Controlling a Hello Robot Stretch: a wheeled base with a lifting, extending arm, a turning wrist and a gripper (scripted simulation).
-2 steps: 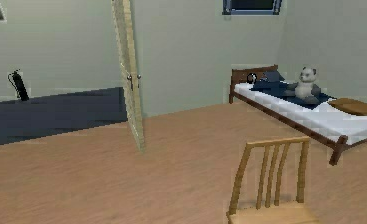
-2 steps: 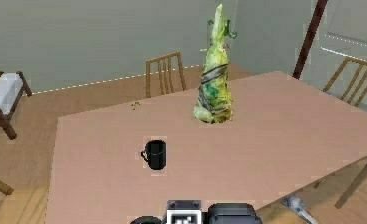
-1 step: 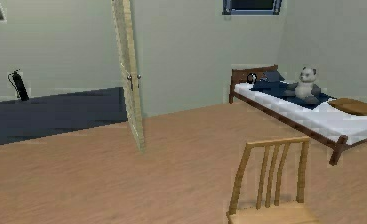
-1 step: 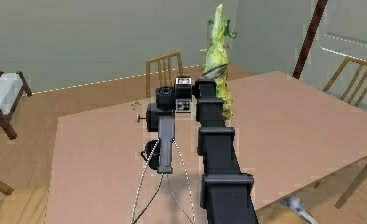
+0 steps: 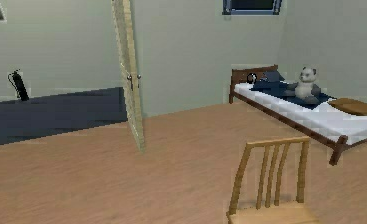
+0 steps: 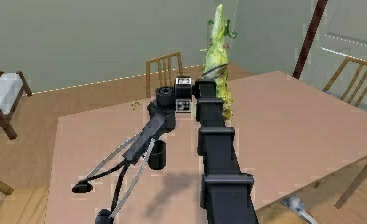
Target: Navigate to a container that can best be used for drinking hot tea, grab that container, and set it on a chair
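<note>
1. Hand [image 6: 94,198]: it lies low over the wooden counter [image 6: 291,130]. The fingers [image 6: 84,186] run from the dark body toward the arm side view's lower left. The fingers are open in this view. Only bare counter lies at and behind the fingertips, so my hand holds nothing.
2. Beside the hand's body stands a short dark cylinder [image 6: 159,153]. I cannot tell whether it is part of the hand or a container on the counter, and I can identify no drinking container by shape.
3. Behind the hand, my arm [image 6: 219,150] crosses the counter as a dark bar.
4. Beyond the arm's far end, a green plant [image 6: 219,45] rises upright.
5. Past the counter's far edge from the hand stands a wooden chair [image 6: 163,68]. A second chair [image 6: 351,75] stands well off to the arm side view's right.
6. In the forward view, a slat-back chair [image 5: 271,180] stands on the wood floor [image 5: 171,170]. Farther off is a bed [image 5: 291,110] carrying a teddy bear [image 5: 307,82], with an open door [image 5: 128,70] toward that view's left
</note>
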